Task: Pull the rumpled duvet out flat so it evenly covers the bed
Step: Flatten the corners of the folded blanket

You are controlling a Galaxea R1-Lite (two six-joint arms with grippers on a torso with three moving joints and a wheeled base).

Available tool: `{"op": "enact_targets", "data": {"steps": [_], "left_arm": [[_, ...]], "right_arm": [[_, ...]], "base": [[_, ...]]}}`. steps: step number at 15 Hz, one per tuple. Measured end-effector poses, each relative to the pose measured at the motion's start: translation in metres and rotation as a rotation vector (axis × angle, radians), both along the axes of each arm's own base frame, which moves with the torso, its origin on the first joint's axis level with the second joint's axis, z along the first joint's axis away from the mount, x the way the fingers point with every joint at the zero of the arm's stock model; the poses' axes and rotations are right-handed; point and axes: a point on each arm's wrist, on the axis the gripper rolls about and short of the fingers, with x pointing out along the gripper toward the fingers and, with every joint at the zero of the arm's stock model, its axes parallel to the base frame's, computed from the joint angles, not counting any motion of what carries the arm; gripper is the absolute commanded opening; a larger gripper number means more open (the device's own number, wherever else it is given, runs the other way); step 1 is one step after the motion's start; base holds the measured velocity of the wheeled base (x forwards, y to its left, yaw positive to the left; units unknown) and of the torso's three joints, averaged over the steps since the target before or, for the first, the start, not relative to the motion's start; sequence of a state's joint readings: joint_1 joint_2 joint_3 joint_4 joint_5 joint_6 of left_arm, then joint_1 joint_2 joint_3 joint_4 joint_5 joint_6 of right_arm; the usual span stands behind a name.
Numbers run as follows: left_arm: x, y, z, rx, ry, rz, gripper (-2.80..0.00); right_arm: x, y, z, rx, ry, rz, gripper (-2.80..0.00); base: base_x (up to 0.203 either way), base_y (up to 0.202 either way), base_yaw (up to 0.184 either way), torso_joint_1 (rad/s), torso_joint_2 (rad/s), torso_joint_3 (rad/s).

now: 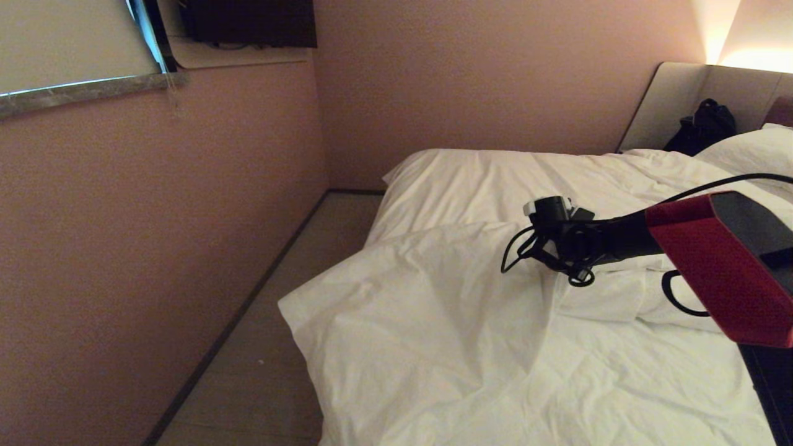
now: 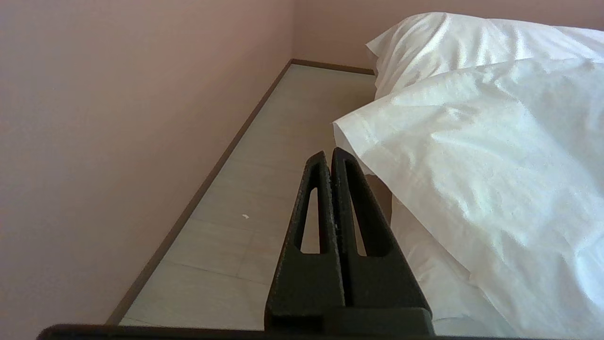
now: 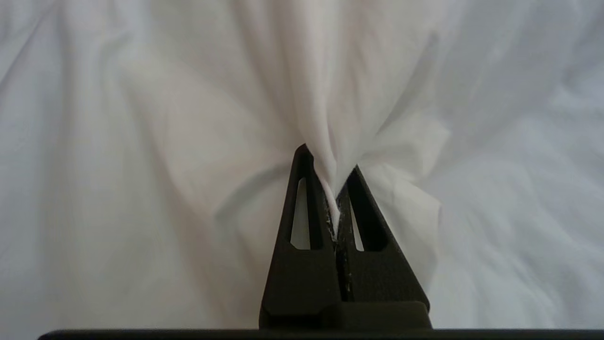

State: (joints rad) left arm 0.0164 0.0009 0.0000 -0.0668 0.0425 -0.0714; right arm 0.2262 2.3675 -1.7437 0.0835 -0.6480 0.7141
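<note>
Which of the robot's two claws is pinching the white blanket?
The right gripper: its jaws are shut on a bunched fold of the duvet. The left gripper is shut too, but on nothing, hanging beside the bed over the floor.

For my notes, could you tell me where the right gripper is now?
In the head view, the right gripper is mid-bed, shut on a fold of the duvet.

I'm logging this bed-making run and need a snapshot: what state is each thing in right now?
duvet: rumpled, bunched mid-bed, one corner hanging past the bed's edge, a fold pinched in the right gripper.
bed: partly uncovered, sheet bare toward the head end.
pillow: lying at the headboard.
right gripper: shut on the duvet fabric.
left gripper: shut, empty, parked beside the bed over the floor.
</note>
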Motion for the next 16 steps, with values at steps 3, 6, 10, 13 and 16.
{"op": "enact_targets", "data": {"steps": [3,6,10,13,16], "left_arm": [[0.0,0.0,0.0,0.0,0.0,0.0,-2.8],[0.0,0.0,0.0,0.0,0.0,0.0,-2.8],[0.0,0.0,0.0,0.0,0.0,0.0,-2.8],[0.0,0.0,0.0,0.0,0.0,0.0,-2.8],[0.0,0.0,0.0,0.0,0.0,0.0,-2.8]], "right_arm": [[-0.042,0.021,0.013,0.056,0.082,0.084,-2.8],[-0.086,0.037,0.022,0.103,0.158,0.169,-2.8],[-0.15,0.051,0.042,0.115,0.201,0.287,-2.8],[-0.191,0.045,0.055,0.112,0.198,0.331,-2.8],[-0.225,0.029,0.063,0.113,0.19,0.343,-2.8]], "base": [[0.0,0.0,0.0,0.0,0.0,0.0],[0.0,0.0,0.0,0.0,0.0,0.0],[0.0,0.0,0.0,0.0,0.0,0.0],[0.0,0.0,0.0,0.0,0.0,0.0],[0.0,0.0,0.0,0.0,0.0,0.0]]}}
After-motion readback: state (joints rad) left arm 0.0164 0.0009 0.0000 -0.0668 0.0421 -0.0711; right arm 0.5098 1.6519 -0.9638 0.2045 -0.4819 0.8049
